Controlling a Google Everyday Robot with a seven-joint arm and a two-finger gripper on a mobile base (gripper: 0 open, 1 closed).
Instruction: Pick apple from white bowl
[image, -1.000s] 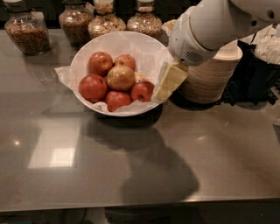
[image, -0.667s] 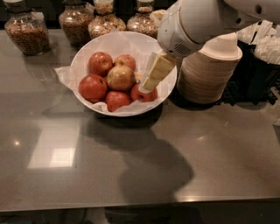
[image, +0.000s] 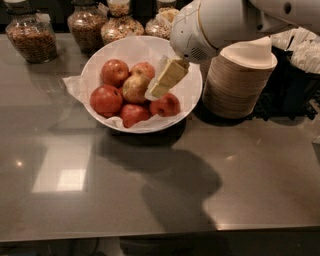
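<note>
The gripper (image: 154, 92) has swung left from the bowl (image: 135, 47) rim to just beside the apple (image: 134, 89), its opening impossible to tell, so the grasp looks next.

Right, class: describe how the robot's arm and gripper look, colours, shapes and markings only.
The arm is a fat, smooth, glossy white casing with rounded joints, a small perforated grille patch and several dark round dots. The gripper, over the white bowl, is pale cream-yellow, flat and blocky. No cables show.
</note>
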